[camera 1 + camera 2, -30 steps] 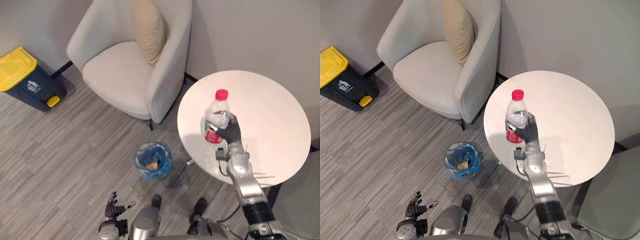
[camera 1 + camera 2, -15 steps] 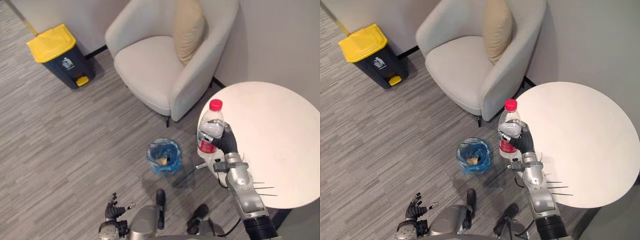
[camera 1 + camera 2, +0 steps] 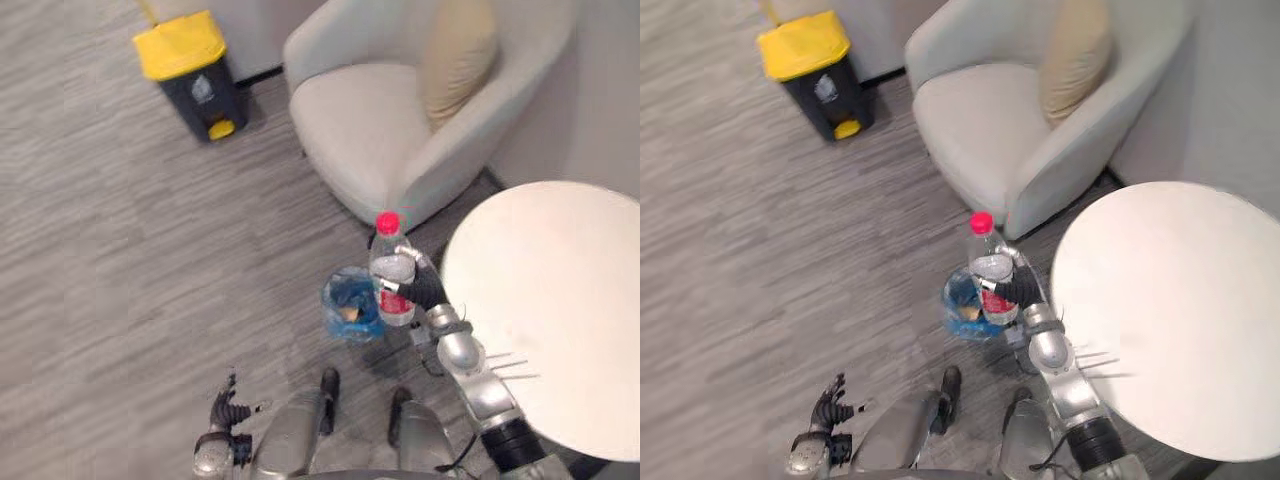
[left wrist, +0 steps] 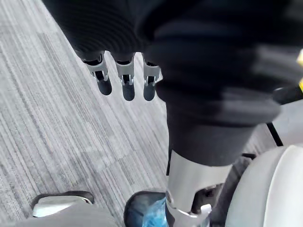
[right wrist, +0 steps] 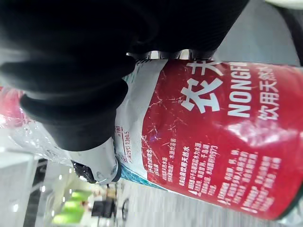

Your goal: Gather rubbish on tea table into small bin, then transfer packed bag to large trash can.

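My right hand (image 3: 424, 289) is shut on a clear plastic bottle (image 3: 392, 268) with a red cap and red label. It holds the bottle upright in the air, off the left edge of the round white tea table (image 3: 560, 310) and close to the small bin (image 3: 350, 305) with its blue bag. In the right wrist view the red label (image 5: 222, 132) lies against the curled fingers. My left hand (image 3: 226, 413) hangs at my side, fingers straight and spread, holding nothing. The large dark trash can (image 3: 190, 72) with a yellow lid stands far off at the back left.
A light grey armchair (image 3: 400, 120) with a tan cushion (image 3: 458, 55) stands behind the small bin, close to the table. Bare grey wood-pattern floor (image 3: 130, 260) stretches between the bin and the yellow-lidded can.
The right hand has carried the bottle left, from over the table towards the small bin. The whole picture has shifted as the camera turned left.
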Motion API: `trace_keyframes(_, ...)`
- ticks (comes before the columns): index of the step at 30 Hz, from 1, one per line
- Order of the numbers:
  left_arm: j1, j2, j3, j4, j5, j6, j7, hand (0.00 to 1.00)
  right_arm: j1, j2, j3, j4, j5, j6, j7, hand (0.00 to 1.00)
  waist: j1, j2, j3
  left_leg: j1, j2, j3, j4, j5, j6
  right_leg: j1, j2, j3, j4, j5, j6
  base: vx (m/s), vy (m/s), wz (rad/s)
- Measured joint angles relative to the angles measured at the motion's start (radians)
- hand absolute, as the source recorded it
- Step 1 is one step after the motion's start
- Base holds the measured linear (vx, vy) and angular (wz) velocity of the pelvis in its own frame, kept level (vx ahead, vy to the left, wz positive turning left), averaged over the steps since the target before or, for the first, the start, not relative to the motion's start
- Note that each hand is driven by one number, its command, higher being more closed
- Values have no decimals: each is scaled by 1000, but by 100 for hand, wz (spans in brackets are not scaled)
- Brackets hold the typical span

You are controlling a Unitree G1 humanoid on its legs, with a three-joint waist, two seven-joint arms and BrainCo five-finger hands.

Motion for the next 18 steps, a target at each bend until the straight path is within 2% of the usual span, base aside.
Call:
trace_keyframes(2, -28, 0, 0, 0, -10, -3, 1, 0, -53, -15, 30, 59, 0, 1, 5, 100, 4, 1, 2, -67, 3, -14, 23, 6, -11, -56, -1, -23, 29, -7, -11, -102, -89, 33)
trace_keyframes(4, -77, 0, 0, 8, -19, -12, 2, 0, -111, -31, 34, 120, -2, 3, 8, 100, 23, 4, 21, -145, 6, -12, 70, 5, -12, -127, -9, -35, 85, -22, -22, -124, -75, 27)
trace_keyframes(6, -130, -1, 2, 10, -30, -14, 17, 0, -158, -40, 33, 161, -10, 11, -9, 100, 25, 7, 23, -246, 5, -7, 133, -4, -5, -217, -26, -48, 158, -46, -28, -151, -64, 35)
trace_keyframes(7, -165, -5, 12, 8, -40, -17, 24, 0, -186, -47, 33, 172, -16, 16, -24, 100, 24, 9, 32, -316, 24, 19, 188, -27, 5, -274, -36, -60, 210, -62, -33, -170, -95, 38)
trace_keyframes(8, -199, -17, 34, 4, -53, -19, 29, 0, -208, -53, 28, 165, -18, 16, -35, 100, 21, 11, 50, -383, 76, 87, 246, -38, 10, -326, -46, -72, 266, -84, -37, -180, -126, 39)
trace_keyframes(9, -219, -26, 43, 2, -58, -19, 36, 0, -219, -58, 22, 157, -18, 16, -40, 100, 20, 11, 60, -415, 87, 107, 273, -41, 14, -354, -56, -73, 300, -97, -34, -202, -160, 36)
trace_keyframes(11, -266, -61, 70, -59, -75, -21, 55, 0, -276, -76, 1, 104, -20, 24, -74, 100, 26, 8, 77, -583, 94, 109, 397, -57, 29, -509, -77, -69, 423, -136, -41, -220, -112, 22)
trace_keyframes(14, -332, -80, 81, -129, -100, -23, 70, 0, -365, -77, -38, 36, -21, 32, -118, 100, 27, 9, 124, -748, 108, 134, 477, -60, 33, -674, -108, -65, 533, -164, -45, -193, -46, 23)
trace_keyframes(18, -363, -76, 102, -216, -110, -32, 99, 0, -449, -80, -60, 26, -21, 47, -171, 100, 34, 4, 127, -913, 133, 166, 561, -55, 26, -840, -135, -56, 645, -190, -58, -115, -32, 19)
